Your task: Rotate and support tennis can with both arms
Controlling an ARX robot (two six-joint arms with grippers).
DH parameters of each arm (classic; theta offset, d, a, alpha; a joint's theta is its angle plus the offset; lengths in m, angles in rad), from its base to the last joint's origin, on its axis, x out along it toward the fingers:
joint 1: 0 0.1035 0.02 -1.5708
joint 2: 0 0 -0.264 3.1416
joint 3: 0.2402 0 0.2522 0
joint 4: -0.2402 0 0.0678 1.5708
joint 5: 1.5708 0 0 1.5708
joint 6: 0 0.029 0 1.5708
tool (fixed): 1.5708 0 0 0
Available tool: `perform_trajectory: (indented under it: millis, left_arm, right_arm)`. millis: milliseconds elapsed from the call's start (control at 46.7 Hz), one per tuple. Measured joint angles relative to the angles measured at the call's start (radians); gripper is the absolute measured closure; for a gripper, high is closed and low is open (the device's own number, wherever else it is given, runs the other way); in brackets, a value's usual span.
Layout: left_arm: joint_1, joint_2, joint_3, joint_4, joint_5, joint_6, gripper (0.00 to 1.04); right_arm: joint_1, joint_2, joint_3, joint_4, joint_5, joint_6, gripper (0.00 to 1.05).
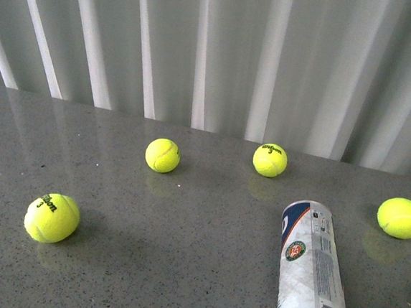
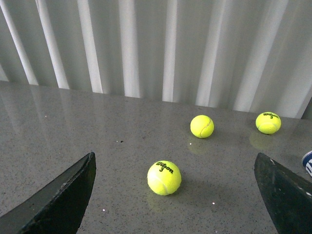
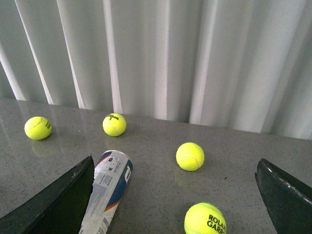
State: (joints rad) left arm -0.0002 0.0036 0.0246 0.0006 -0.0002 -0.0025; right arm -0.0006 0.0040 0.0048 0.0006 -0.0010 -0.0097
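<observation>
I see no arm in the front view. The tennis can (image 1: 310,271) lies on its side at about 5 o'clock on the table (image 1: 181,267), with its long side running from 6 o'clock up to 12 o'clock. It is not standing up yet.

The left gripper (image 2: 174,157) is spread wide and holds nothing. The right gripper (image 3: 175,160) is spread wide too, and it is empty. Nothing touches the can.

Here is what I think could go wrong. The can is round and the table is smooth, so a push from one side only could make it roll away. I need both arms on it to stop that. In the right wrist view the can (image 3: 109,190) lies just beside one finger (image 3: 58,204), not in the gap. If I come down like this, that finger may land on the can and knock it. The left gripper has a yellow ball (image 2: 164,178) in its gap, and I see only a thin blue edge of the can (image 2: 308,163) at the side. It could bump that ball or close on it by mistake. Another ball (image 1: 401,218) sits near the can at 3 o'clock. A swinging can could hit it and send it rolling. The plastic looks thin, so a hard squeeze may dent it.

The table is dark grey stone with small specks, shiny enough to show pale streaks. More balls (image 1: 163,155) lie on it, well apart. At 12 o'clock hangs a white curtain (image 1: 221,54) with long folds.
</observation>
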Motion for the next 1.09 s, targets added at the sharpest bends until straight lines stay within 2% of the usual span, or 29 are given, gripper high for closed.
perform_trajectory:
  millis: [1027, 1092]
  left_arm:
    - [0.0, 0.0, 0.0, 0.0, 0.0, 0.0, 0.07]
    - [0.0, 0.0, 0.0, 0.0, 0.0, 0.0, 0.07]
  right_arm:
    - [0.0, 0.0, 0.0, 0.0, 0.0, 0.0, 0.07]
    - [-0.015, 0.056, 0.05, -0.111, -0.064, 0.026, 0.07]
